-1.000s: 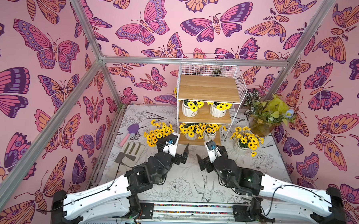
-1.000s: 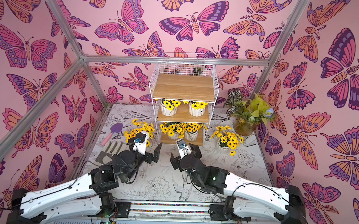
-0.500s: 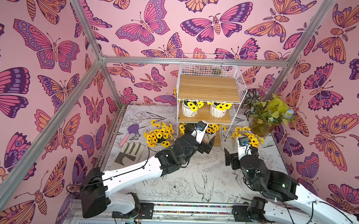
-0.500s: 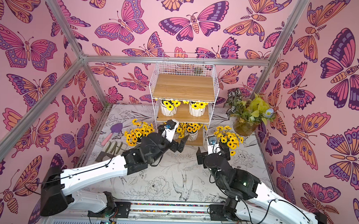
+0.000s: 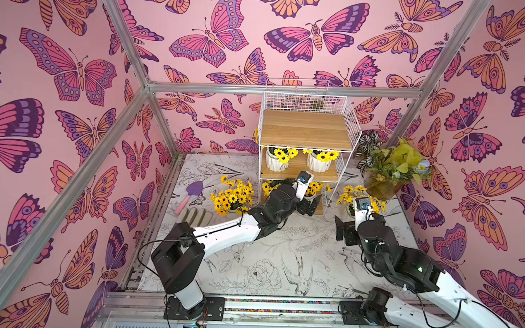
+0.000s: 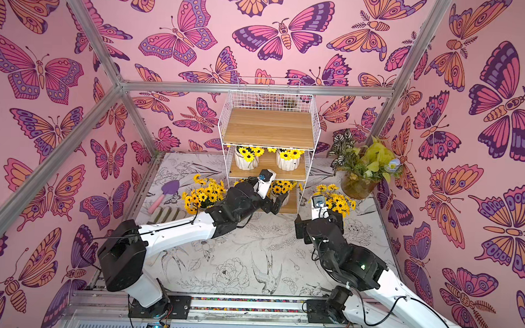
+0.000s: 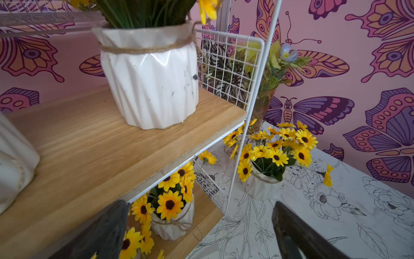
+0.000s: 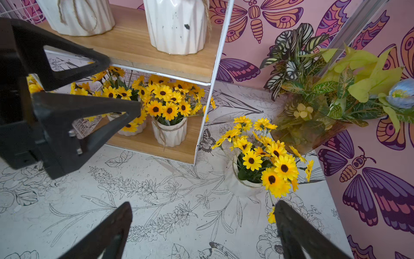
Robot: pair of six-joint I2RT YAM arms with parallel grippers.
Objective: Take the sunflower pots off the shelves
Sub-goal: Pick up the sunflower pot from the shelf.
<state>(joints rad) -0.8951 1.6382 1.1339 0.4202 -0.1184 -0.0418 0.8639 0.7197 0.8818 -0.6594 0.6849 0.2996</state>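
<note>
The shelves (image 5: pixel 305 133) (image 6: pixel 269 127) stand at the back, top board bare. Two sunflower pots (image 5: pixel 275 163) (image 5: pixel 317 164) sit on the middle board (image 7: pixel 89 145). Two more (image 8: pixel 170 134) (image 8: pixel 132 130) are on the bottom board. On the table, one pot (image 5: pixel 232 197) stands left of the rack and another (image 8: pixel 246 181) (image 6: pixel 335 201) right of it. My left gripper (image 5: pixel 311 205) (image 7: pixel 197 215) is open at the rack's front right corner, facing a bottom-board pot (image 7: pixel 172 224). My right gripper (image 5: pixel 342 232) (image 8: pixel 202 215) hangs open over the table, short of the right-hand pot.
A brownish pot of leafy foliage (image 5: pixel 385 173) stands in the back right corner. A purple trowel (image 5: pixel 190 192) and whitish gloves (image 5: pixel 195 216) lie at the table's left. The rack's white wire side (image 7: pixel 226 67) is close to my left gripper.
My left arm has reached from mid-table up to the rack's lower front. My right arm has swung right toward the pot on the table. Both grippers stayed open.
</note>
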